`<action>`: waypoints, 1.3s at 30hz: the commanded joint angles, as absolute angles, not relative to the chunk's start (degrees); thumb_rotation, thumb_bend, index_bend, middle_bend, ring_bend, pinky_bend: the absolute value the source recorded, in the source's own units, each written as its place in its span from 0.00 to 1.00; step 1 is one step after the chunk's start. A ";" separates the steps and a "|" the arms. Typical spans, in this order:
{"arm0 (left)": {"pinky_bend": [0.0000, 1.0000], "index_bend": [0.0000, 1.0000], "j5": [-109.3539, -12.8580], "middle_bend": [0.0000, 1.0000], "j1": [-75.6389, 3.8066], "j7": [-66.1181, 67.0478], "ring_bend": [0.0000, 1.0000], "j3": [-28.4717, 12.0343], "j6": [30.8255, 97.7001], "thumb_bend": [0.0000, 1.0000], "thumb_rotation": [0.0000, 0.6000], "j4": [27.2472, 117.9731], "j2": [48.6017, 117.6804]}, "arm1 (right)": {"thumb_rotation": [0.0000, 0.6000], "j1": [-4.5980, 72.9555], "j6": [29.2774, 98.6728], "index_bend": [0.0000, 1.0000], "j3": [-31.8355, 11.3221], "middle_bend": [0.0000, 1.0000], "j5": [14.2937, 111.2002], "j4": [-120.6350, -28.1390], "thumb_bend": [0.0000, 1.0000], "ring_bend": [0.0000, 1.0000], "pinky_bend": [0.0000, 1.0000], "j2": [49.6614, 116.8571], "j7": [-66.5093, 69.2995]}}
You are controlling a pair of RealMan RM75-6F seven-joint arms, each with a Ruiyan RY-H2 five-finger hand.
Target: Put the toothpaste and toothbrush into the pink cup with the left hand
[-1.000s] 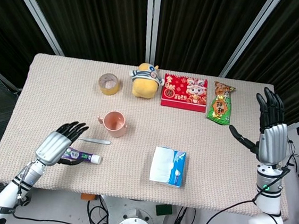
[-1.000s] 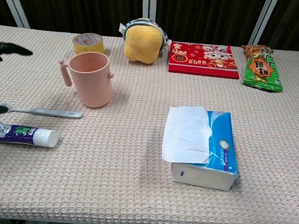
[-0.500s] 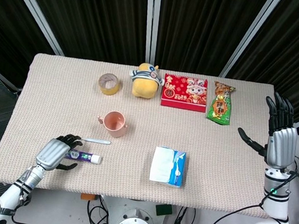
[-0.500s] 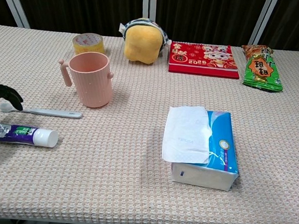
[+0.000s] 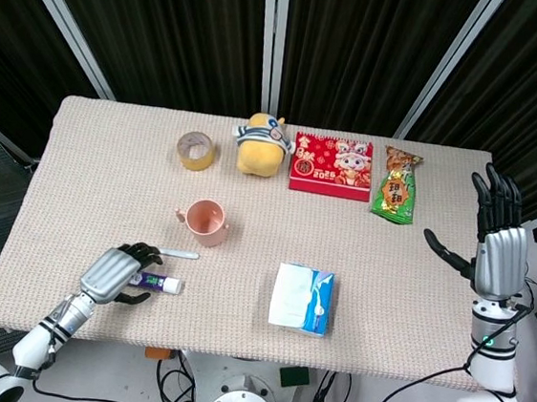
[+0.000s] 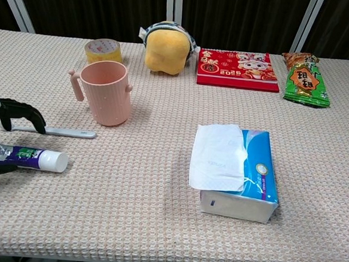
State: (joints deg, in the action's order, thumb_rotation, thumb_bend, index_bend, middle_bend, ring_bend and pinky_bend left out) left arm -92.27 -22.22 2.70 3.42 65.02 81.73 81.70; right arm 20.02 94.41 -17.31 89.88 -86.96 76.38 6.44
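The left hand [image 5: 116,275] is reaching down over the toothpaste [image 5: 156,283] at the near left of the bench [image 5: 99,164], its dark fingers [image 6: 20,115] curling around the tube's tail end. One finger is lying under the tube on the near side while the others are arching above it, but I cannot tell whether they are actually gripping it; the tube is lying flat on the bench with its white cap pointing right. Just beyond the tube, the toothbrush [image 6: 66,132] is lying along the bench, its left end passing behind the fingers. The pink cup [image 6: 103,92] is standing upright a little farther back and to the right of both, well apart from the hand.

The right hand [image 5: 494,246] is hanging upright beyond the bench's right edge, fingers spread wide and pointing up, holding nothing.

Along the far side a roll of tape [image 5: 197,149], a yellow plush toy [image 5: 261,145], a red calendar [image 5: 332,165] and a green snack packet [image 5: 397,186] are sitting in a row from left to right. A tissue pack [image 6: 234,171] is resting near the middle, on the near side.
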 commanded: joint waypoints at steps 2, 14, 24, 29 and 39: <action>0.39 0.35 -92.36 0.27 -23.10 3.26 0.23 3.26 64.10 0.20 0.95 81.65 82.58 | 1.00 20.05 94.42 0.00 -17.53 0.00 89.54 -86.86 0.37 0.00 0.00 76.20 6.67; 0.39 0.42 -91.13 0.28 -23.97 6.80 0.23 3.72 62.39 0.24 1.00 81.29 83.61 | 1.00 19.36 94.78 0.00 -17.29 0.00 88.41 -85.86 0.37 0.00 0.00 76.17 7.99; 0.39 0.51 -90.39 0.28 -23.79 8.12 0.23 3.71 63.09 0.31 1.00 81.59 83.87 | 1.00 19.10 95.06 0.00 -17.13 0.00 88.25 -85.53 0.38 0.00 0.00 76.23 8.31; 0.39 0.56 -90.42 0.29 -23.13 8.01 0.24 3.37 65.22 0.31 1.00 82.37 83.17 | 1.00 18.98 95.12 0.00 -17.03 0.00 88.19 -85.40 0.38 0.00 0.00 76.22 8.51; 0.45 0.59 -89.83 0.37 -20.76 -8.56 0.31 0.07 73.82 0.32 1.00 83.30 80.92 | 1.00 18.50 95.92 0.00 -16.85 0.00 88.14 -84.65 0.38 0.00 0.00 76.79 9.69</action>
State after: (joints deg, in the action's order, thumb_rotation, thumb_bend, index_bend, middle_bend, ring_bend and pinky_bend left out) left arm -90.89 -21.66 -2.15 1.59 71.68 83.43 81.43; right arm 18.55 95.88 -16.88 88.11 -84.69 76.74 9.65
